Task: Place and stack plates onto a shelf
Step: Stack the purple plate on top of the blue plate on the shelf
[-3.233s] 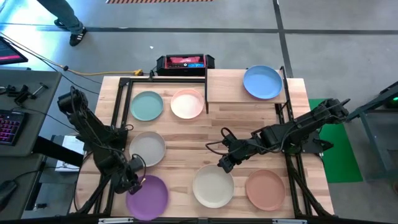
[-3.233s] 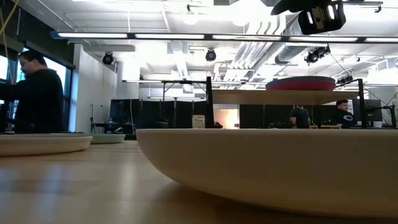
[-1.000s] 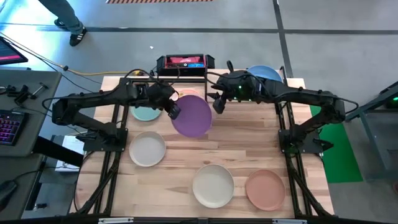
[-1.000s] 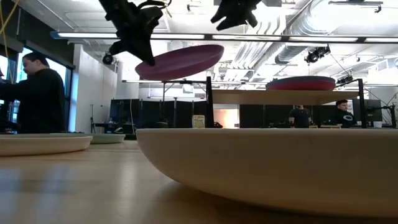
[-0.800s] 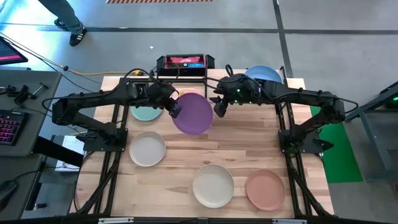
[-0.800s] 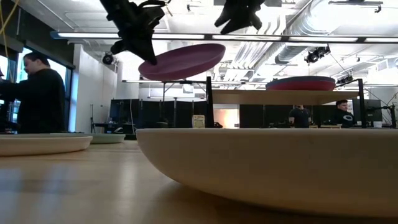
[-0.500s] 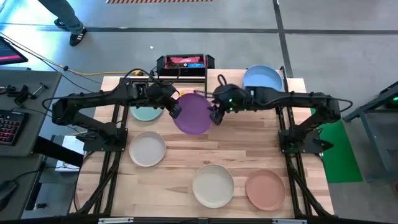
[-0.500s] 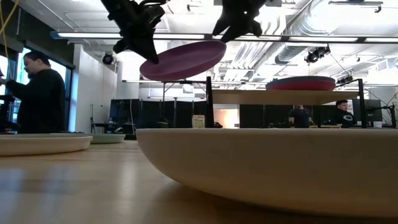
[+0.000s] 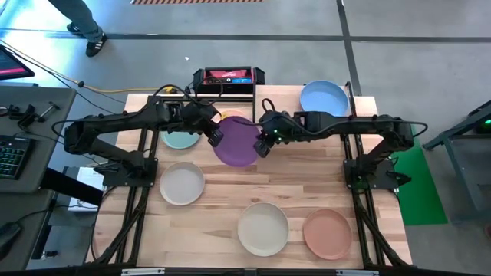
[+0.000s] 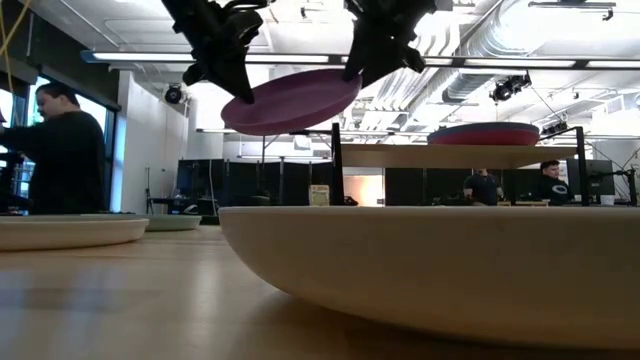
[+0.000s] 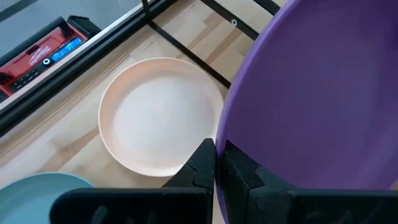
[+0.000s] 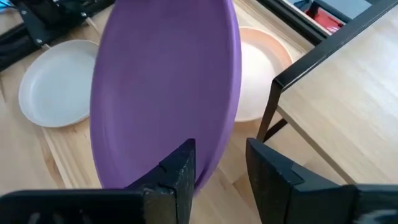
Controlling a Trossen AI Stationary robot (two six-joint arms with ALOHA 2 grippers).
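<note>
2 end effectors on purple plate [image 9: 237, 141] | left [image 9: 215, 136] clamped | right [image 9: 263, 146] open astride rim | plate near-level

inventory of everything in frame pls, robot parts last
purple plate: 1, purple, held in the air over the table's far middle
teal plate: 1, teal, far left, partly under left arm
pale pink plate: 1, pink, below the purple one
grey plate: 1, grey, left middle
cream plate: 1, cream, near centre
salmon plate: 1, salmon, near right
blue plate: 1, blue, on shelf
left gripper: shut on purple plate's rim
right gripper: open around opposite rim
</note>
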